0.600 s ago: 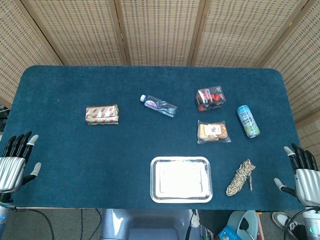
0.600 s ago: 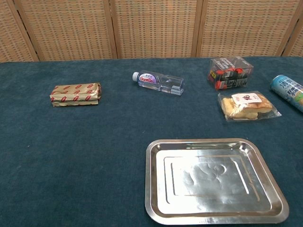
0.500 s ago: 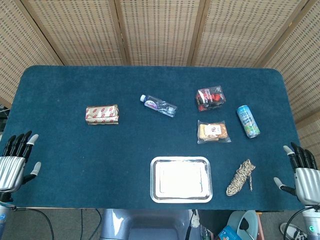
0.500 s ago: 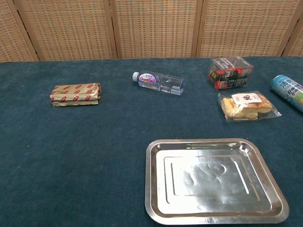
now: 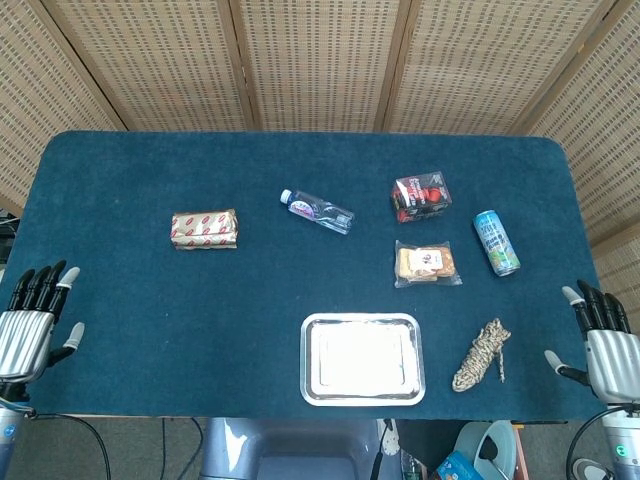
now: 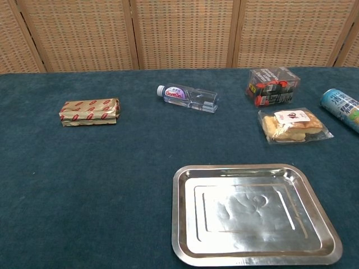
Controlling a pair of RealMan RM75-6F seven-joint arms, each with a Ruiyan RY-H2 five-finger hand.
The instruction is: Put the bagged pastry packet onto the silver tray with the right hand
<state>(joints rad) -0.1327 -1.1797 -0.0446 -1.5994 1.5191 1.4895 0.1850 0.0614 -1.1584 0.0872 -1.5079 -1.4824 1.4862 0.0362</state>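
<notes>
far left, off the near corner of the blue surface [image 5: 150,320]: left hand [image 5: 30,325], fingers apart and pointing away, nothing in it, out of the chest view altogether. further in, on the left half: gold-wrapped bar [image 5: 204,229], lying flat, well apart from everything else. toward the middle, farther back: small water bottle [image 5: 316,211] on its side, cap to the left.

at the near edge, just right of centre: silver tray [image 5: 362,328], flat and with nothing on it, bare embossed metal in the chest view. so nothing delivered yet.

beyond the tray's far right corner, apart from it: bagged pastry packet [image 5: 428,264], clear bag with a white label, flat on the cloth, untouched. behind it, near but not touching: clear box [image 5: 421,197] with red and dark contents. to the packet's right: blue drink can [image 5: 495,242] on its side. near the tray's right side: coiled rope [image 5: 482,355], between tray and right hand.

far right, off the near corner: right hand [image 5: 602,338], fingers spread and pointing away, holding nothing, well apart from the packet.

judged progress: none. all left to do: reach in over the rope, take the packet clear of can and box, lift, carry the short way to the tray, set down, let go.
</notes>
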